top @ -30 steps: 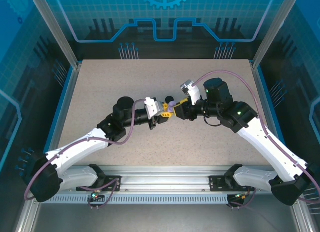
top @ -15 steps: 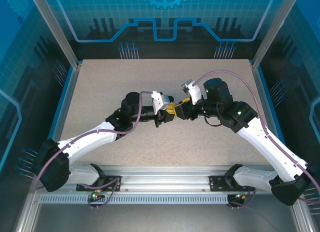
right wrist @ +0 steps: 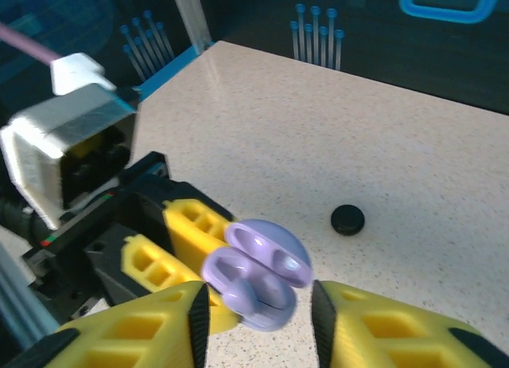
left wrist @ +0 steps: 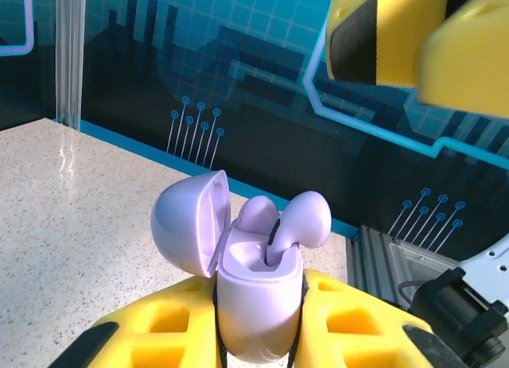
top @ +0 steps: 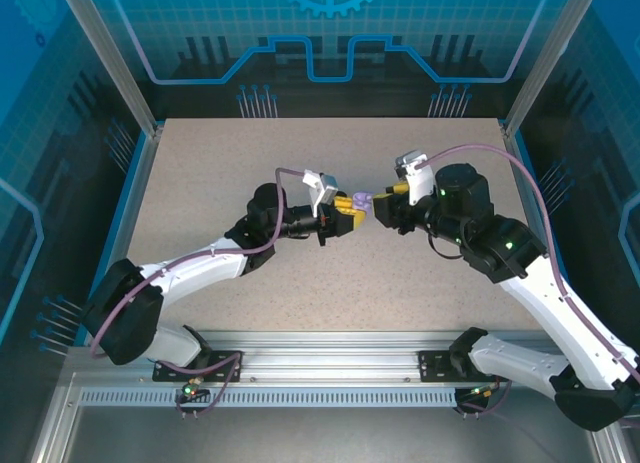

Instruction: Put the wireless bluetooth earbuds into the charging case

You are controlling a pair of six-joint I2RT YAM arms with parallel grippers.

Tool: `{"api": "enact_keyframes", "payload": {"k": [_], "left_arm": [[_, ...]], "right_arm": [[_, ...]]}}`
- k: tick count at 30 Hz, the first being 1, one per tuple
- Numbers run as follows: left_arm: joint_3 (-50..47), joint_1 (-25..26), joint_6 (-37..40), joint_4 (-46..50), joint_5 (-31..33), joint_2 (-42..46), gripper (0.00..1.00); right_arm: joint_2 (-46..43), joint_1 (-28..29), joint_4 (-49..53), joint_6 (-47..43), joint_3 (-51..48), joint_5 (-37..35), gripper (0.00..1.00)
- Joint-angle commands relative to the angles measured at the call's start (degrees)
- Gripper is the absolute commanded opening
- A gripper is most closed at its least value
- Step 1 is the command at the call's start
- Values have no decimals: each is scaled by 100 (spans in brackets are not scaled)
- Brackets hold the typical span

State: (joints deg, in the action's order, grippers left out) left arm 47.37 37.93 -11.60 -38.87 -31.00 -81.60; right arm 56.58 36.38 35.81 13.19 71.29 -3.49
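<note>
My left gripper [left wrist: 258, 340] is shut on a lavender charging case [left wrist: 258, 304], held upright with its lid [left wrist: 187, 221] swung open to the left. Two lavender earbuds sit in the case: one [left wrist: 258, 213] low at the back, the other [left wrist: 306, 219] standing higher with its stem in the socket. In the top view the case [top: 362, 200] hangs above mid-table between the two grippers. My right gripper [right wrist: 258, 324] is open, its yellow fingers above and to the right of the case [right wrist: 254, 276] without touching it. Its fingers [left wrist: 398, 34] show blurred above the case.
A small black round case [right wrist: 347, 218] lies on the speckled table [top: 220, 173] beyond the grippers. Blue panels and a metal frame [top: 130, 93] wall in the table. Both arms meet near the middle; the table's far half is free room.
My left arm has stretched further right with the case. The right gripper has pulled back to the right, and its jaws no longer touch the case.
</note>
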Motion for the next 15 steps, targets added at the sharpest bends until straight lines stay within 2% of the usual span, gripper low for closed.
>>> {"api": "enact_keyframes", "payload": {"k": [1,4,15], "left_arm": [[113,-18,-196,-375,-156,30,0],[149,-14,-177,-304,-116,82,0],[279,-19,-196,-133,-21,118,0]], "right_arm": [[-70,44,278,87,-80,-679,36],[30,44,445,27,-38,-763,33],[323,52,418,-62,-6,-130,31]]}}
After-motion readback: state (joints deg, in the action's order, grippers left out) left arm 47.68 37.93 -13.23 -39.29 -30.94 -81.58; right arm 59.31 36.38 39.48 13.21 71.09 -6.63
